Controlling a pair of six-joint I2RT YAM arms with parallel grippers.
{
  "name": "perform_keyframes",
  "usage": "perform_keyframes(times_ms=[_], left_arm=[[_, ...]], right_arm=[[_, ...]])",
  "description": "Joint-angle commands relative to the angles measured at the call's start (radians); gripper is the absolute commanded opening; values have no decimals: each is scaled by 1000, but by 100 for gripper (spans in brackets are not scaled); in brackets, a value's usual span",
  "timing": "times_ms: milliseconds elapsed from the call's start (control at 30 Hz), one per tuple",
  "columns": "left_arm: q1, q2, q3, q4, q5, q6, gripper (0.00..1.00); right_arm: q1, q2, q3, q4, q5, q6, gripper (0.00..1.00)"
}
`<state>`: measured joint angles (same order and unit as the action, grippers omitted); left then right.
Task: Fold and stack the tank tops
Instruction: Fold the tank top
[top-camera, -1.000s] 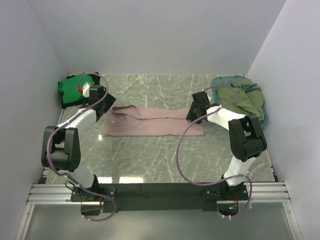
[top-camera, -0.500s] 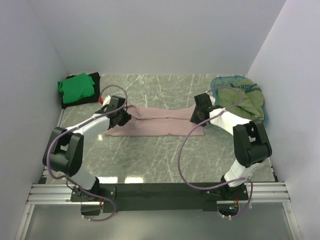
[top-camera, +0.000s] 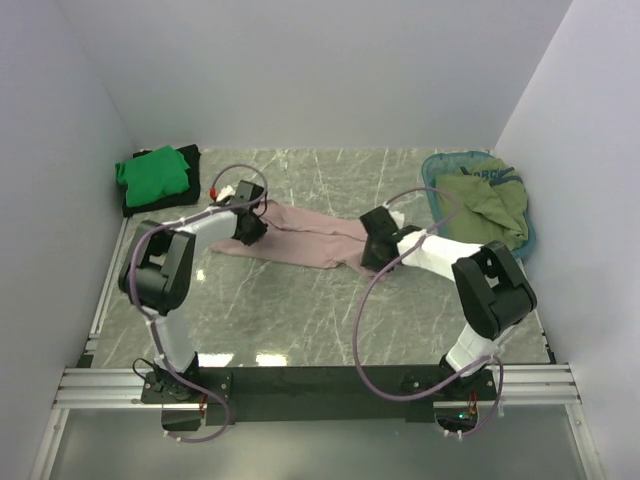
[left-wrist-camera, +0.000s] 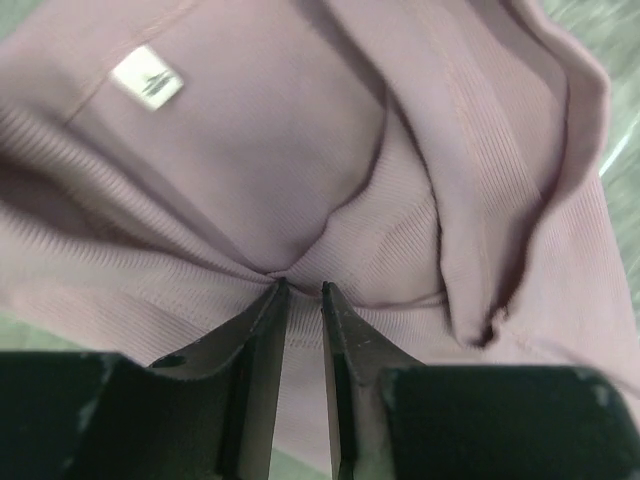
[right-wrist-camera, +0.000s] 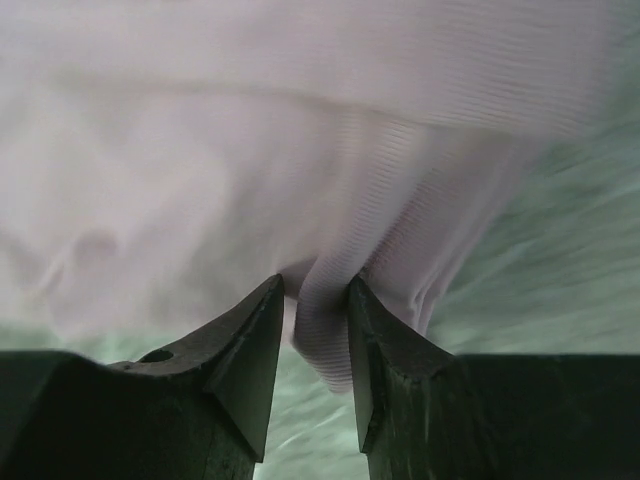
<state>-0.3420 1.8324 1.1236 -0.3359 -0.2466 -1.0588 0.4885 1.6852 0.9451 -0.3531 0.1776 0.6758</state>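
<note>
1. Pale walls enclose a green marbled tabletop (top-camera: 300, 310).
2. The dusty pink tank top (top-camera: 305, 240) lies rumpled across the middle of the tabletop, drawn out in a long strip between the two arms.
3. The left tool (left-wrist-camera: 300, 290) is clamped on a ribbed fold at the strip's left end, its fingers nearly together with cloth bunched between them, below a small white label (left-wrist-camera: 147, 77).
4. The right tool (right-wrist-camera: 315, 285) grips a fold at the strip's right end, with cloth filling the narrow gap between its fingers.
5. The bright green tank top (top-camera: 152, 172) sits folded on the black tank top (top-camera: 190, 157) in the far left corner.
6. The olive green tank top (top-camera: 490, 205) lies heaped in the teal basket (top-camera: 440, 165) in the far right corner.
</note>
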Motion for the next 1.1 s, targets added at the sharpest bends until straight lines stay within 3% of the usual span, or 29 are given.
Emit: perform_keyframes(times_ms=[0,200,400,567,767,1067], left_arm=[[3,111,100,-74,-66,84,27],[26,241,310,-101,-128,310,28],[54,364,552,-48,-33,535,31],[70,470,706,3,99,628,36],[150,502,777,86,369,622,55],[202,338,857,132,441,573,82]], right_arm=[[106,10,-58,-23,-105,93,39],[300,10,-37,-10,-147,171,39],[470,94,118,-44,-174,165,39],[530,209,311,-69,-220,128,40],[539,258,443,-23,-282,52,41],[509,27,465,-43,-155,-42,51]])
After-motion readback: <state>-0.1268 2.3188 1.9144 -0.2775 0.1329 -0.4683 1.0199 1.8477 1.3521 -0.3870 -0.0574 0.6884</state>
